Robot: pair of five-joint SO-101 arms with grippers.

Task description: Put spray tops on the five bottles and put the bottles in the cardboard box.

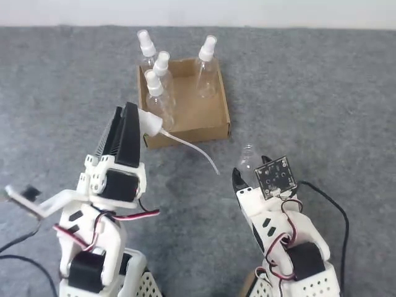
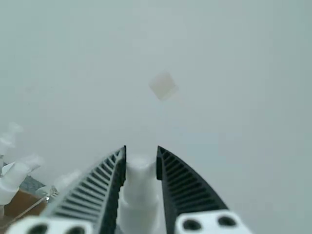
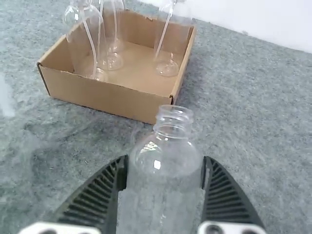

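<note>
My left gripper (image 1: pixel 128 116) is raised and tilted up toward the wall, shut on a white spray top (image 1: pixel 150 122) whose long thin tube (image 1: pixel 195 151) hangs down to the right. In the left wrist view the spray top (image 2: pixel 140 187) sits between the gripper (image 2: pixel 140 152) fingers. My right gripper (image 1: pixel 249 166) is shut on a clear bottle (image 1: pixel 247 153) with a bare neck, upright just right of the tube's end. The right wrist view has the bottle (image 3: pixel 165 158) in the gripper (image 3: pixel 165 165). The cardboard box (image 1: pixel 213 117) behind holds several capped bottles (image 1: pixel 207 65).
Grey carpet covers the table, with a white wall behind. The box (image 3: pixel 109 100) stands ahead of the right gripper, with bottles (image 3: pixel 87 44) inside. Both arm bases stand at the near edge, and a black cable (image 1: pixel 337 213) runs along the right arm.
</note>
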